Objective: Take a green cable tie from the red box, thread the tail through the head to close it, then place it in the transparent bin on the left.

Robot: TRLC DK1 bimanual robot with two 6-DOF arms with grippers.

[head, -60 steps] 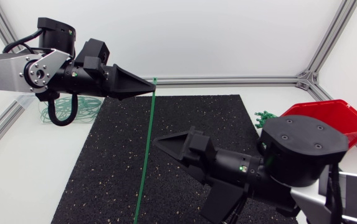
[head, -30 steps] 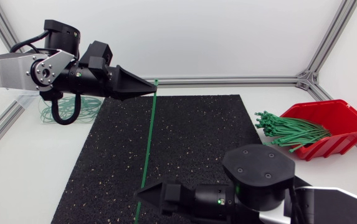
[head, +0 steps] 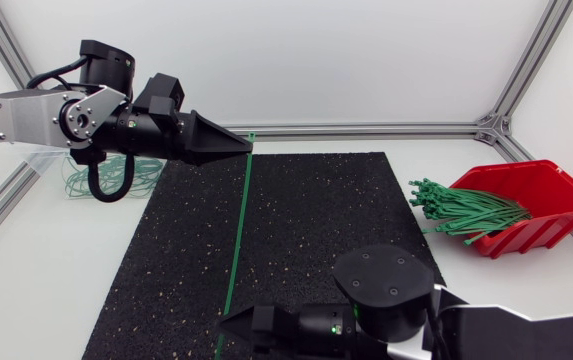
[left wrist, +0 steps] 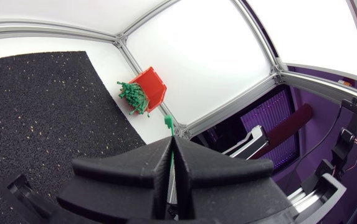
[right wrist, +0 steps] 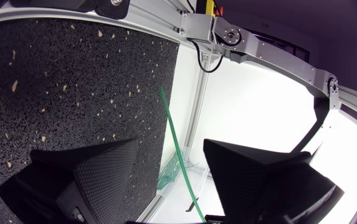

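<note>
Pinching the green cable tie point(head: 238, 230) by its head end in our left gripper point(head: 246, 146), its tail running between our right gripper's point(head: 228, 320) wide-apart fingers, we judge the thin tail could flick aside as those close, leaving nothing to thread.

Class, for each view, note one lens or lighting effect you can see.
Head view: the frame rail runs straight; the cable tie casts no clear shadow on the mat. Left wrist view: the frame rail bows, fisheye bending. Right wrist view: the mat's edge curves.
</note>
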